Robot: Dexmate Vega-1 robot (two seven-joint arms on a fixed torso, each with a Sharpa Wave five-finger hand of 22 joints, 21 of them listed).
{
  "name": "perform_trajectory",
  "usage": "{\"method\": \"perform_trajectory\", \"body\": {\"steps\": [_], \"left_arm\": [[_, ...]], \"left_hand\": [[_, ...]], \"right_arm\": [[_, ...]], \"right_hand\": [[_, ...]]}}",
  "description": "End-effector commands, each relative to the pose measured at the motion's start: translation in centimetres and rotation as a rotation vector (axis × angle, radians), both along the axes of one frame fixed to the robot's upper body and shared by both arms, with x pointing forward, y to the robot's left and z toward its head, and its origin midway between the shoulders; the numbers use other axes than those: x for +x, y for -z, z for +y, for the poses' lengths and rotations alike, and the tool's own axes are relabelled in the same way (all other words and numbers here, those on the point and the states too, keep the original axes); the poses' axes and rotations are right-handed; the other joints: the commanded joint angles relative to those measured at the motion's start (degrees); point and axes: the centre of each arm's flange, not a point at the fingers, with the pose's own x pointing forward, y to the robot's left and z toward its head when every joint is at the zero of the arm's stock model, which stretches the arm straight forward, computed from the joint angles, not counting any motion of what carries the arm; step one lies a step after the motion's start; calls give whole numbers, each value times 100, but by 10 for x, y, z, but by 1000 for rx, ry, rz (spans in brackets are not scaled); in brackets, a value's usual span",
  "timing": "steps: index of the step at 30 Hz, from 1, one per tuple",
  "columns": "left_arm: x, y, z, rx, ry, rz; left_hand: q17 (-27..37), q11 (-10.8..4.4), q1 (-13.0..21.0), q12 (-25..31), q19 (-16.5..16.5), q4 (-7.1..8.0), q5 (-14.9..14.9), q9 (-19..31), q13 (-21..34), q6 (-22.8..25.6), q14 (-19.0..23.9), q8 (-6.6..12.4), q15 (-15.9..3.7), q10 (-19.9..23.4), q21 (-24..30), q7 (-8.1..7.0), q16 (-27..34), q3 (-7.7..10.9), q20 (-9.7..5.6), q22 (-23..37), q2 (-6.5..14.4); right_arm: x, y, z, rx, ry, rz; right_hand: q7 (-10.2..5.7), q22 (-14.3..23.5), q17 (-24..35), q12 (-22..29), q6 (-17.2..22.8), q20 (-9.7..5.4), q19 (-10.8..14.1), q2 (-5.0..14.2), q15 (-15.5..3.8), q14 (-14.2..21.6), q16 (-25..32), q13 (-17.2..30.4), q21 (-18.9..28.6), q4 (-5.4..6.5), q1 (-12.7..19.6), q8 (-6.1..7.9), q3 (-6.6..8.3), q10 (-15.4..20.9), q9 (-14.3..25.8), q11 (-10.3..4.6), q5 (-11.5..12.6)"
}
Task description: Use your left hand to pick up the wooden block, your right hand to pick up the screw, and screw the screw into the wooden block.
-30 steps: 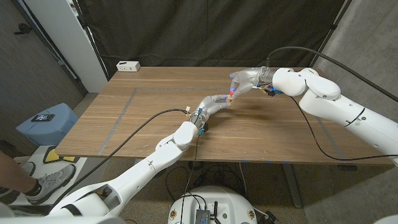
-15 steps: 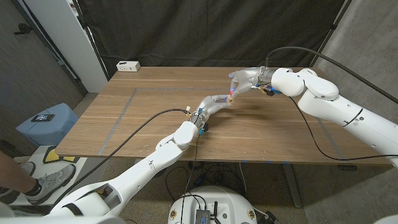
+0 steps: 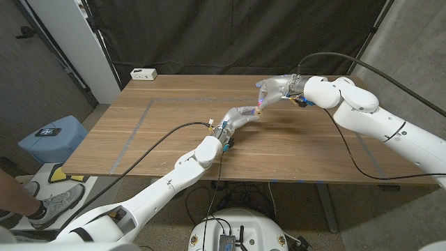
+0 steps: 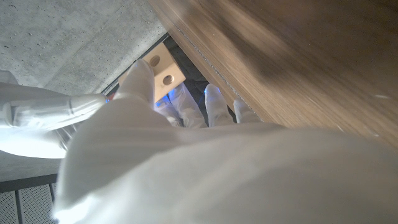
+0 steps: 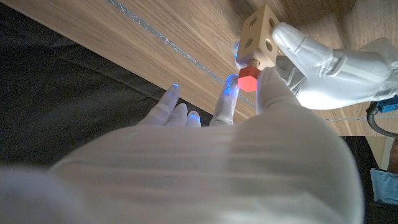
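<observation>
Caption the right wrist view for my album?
Right hand turns red-headed screw into holed wooden block, held by left hand.

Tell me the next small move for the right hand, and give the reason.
Probably turn the screw further into the block. In the right wrist view the right hand pinches the screw's red head, whose tip already sits at a hole in the wooden block, while the left hand grips the block above the table. The head stands off the block, so it seems not yet seated.

- My arms are smooth, white and round, with fat joints.
- My left hand [image 3: 245, 114] and right hand [image 3: 275, 90] are silvery grey.
- Thin black cables [image 3: 150, 148] run along both arms.
- Some fingertips [image 5: 226, 93] glow blue.
</observation>
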Motion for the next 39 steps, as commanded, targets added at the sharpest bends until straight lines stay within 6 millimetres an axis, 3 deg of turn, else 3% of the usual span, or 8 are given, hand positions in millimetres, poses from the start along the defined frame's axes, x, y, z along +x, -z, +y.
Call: {"method": "perform_trajectory", "body": {"steps": [1, 14, 39], "left_arm": [[-1, 1, -1, 1, 0, 2], [-2, 0, 0, -2, -3, -4], [-5, 2, 0, -7, -7, -7]], "left_hand": [[-2, -29, -3, 35, 8, 13, 26, 21, 22, 40, 20, 29, -484, 12, 14, 12, -17, 33, 29, 19, 23], [0, -28, -2, 36, 11, 14, 26, 21, 24, 39, 23, 28, -481, 12, 15, 11, -15, 36, 30, 19, 29], [0, -28, -6, 33, 9, 17, 28, 21, 20, 42, 32, 29, -478, 10, 14, 17, -13, 44, 38, 19, 36]], "right_arm": [[0, 1, -1, 7, 6, -19], [-2, 1, -1, 14, 21, -51], [-3, 6, 6, 17, 17, -65]], "right_hand": [[15, 9, 26, 52, 121, -18, 88, -5, -39, 80, 37, 15, 35, 1, 31, 54, 58, 112, 28, -36, -25], [48, 8, 24, 95, 420, -82, 261, -30, -115, 233, 68, 11, 61, 62, -73, 152, 33, 372, 27, -145, -68], [148, 9, 23, 126, 999, -151, 517, -77, -238, 511, 103, 1, 60, 193, -464, 300, -111, 829, -3, -160, -158]]}}
